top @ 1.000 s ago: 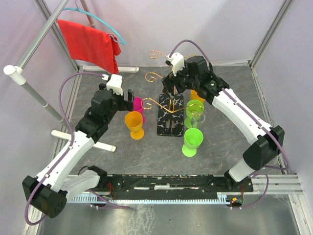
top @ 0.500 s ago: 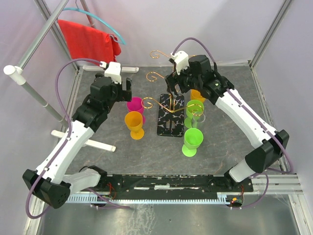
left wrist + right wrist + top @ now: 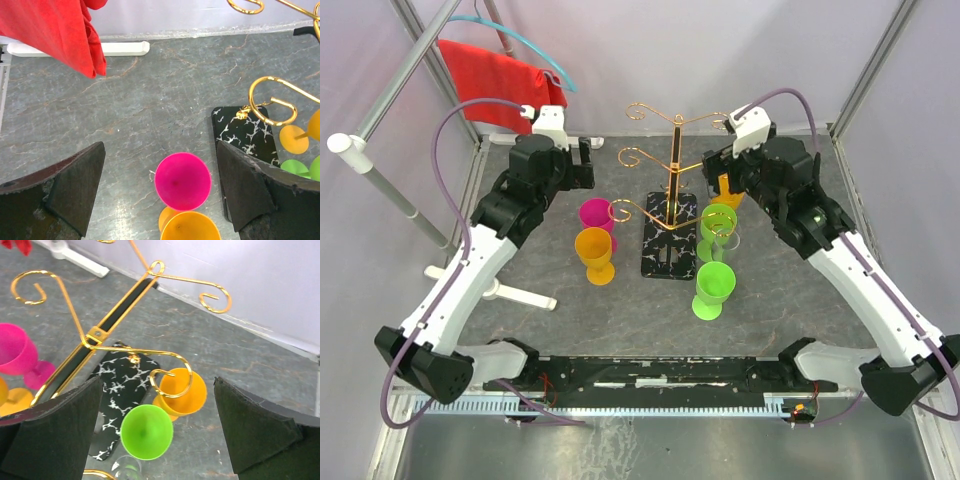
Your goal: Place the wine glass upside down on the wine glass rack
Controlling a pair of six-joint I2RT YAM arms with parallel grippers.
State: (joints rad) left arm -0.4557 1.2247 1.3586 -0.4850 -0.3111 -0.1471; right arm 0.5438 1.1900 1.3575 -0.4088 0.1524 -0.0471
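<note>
Now the left gripper [image 3: 159,172] hangs above the pink wine glass [image 3: 182,180], its jaws wide open and empty. Also the right gripper [image 3: 159,407] has jaws open and empty, near the gold wine glass rack [image 3: 673,170]. The rack stands on the counter [image 3: 570,310]. The pink and an orange wine glass [image 3: 594,250] stand upright at its left, 4 other glasses [image 3: 714,285] at its right.

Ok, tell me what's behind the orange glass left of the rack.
A pink glass, upright, open end up. In the top view its lower part is largely covered by the orange glass; whether the two touch cannot be told.
</note>
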